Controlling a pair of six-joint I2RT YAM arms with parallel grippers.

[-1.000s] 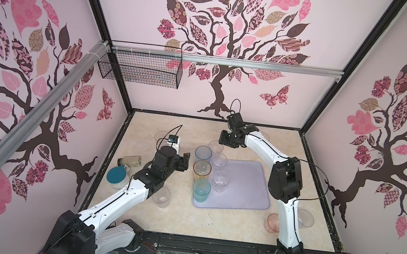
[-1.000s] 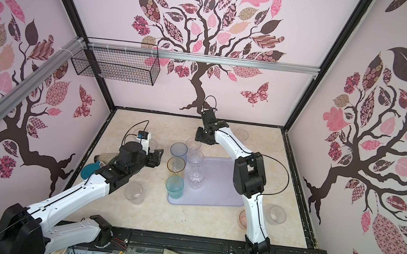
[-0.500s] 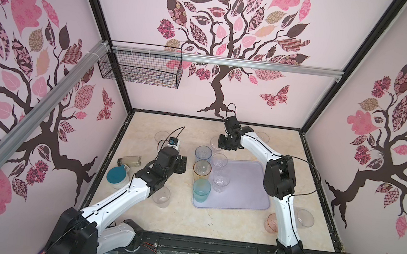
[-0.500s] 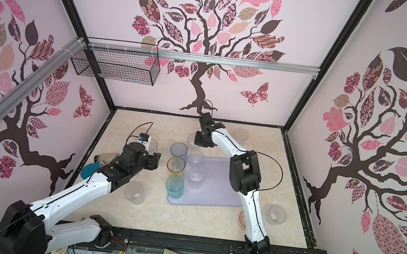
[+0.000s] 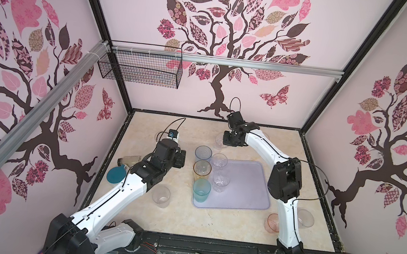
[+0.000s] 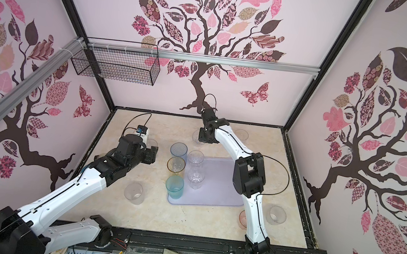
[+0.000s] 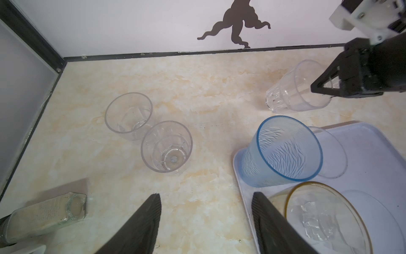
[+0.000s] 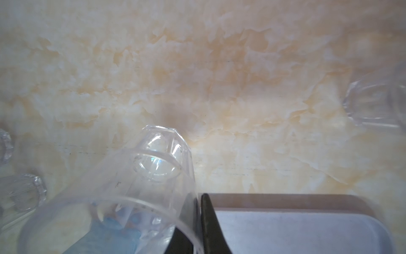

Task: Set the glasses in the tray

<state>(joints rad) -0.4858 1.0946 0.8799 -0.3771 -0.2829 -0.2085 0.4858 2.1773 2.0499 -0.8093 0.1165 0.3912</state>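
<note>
Right gripper [image 8: 198, 209] is closed on the rim of 1 clear glass [image 8: 136, 187], just beyond the far corner of the tray [image 5: 247, 192]. A straight lift is advised, then a gentle release on bare tray floor.

- The right half of the tray [image 5: 247, 189] is lying bare and open from above.
- A blue-grey glass [image 5: 203, 153], amber glass [image 5: 202, 169] and teal glass [image 5: 201, 190] are lining its left edge, with two clear glasses [image 5: 219, 160] just inside them.
- The right arm [image 5: 284, 181] is hanging over its right rim.
- Bare tabletop [image 7: 204, 187] is stretching from the left gripper [image 7: 205, 220], jaws spread, to a touching pair of tumblers [image 7: 167, 149].
- The right gripper [image 8: 196, 220] is pinching a tilted glass [image 8: 140, 198] beyond the tray's far corner.
</note>
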